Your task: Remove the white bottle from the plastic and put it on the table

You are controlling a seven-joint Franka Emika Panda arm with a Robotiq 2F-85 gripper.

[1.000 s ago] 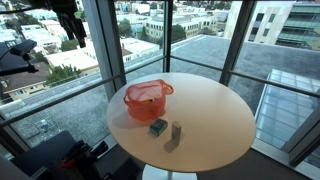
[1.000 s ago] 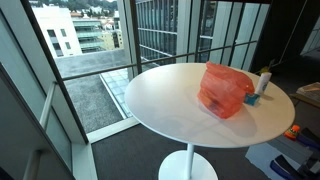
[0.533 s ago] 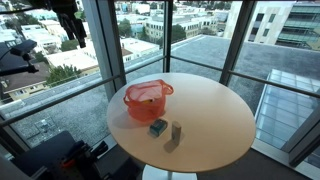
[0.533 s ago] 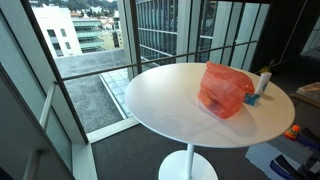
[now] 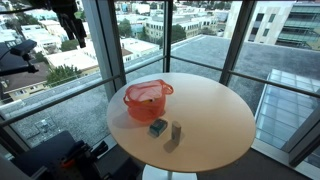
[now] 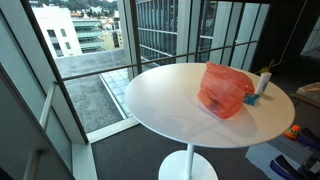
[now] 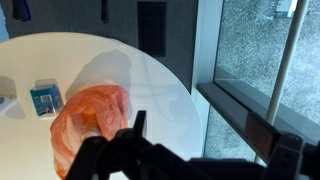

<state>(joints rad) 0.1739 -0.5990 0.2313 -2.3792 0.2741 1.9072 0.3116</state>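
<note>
Nothing moved since earlier frames. End effector hangs high near window, well apart from counter; jaws spread, empty. Pale shape inside plastic, details too small. Teal block near plastic, label writing unreadable. White bottle upright just beside it.
</note>
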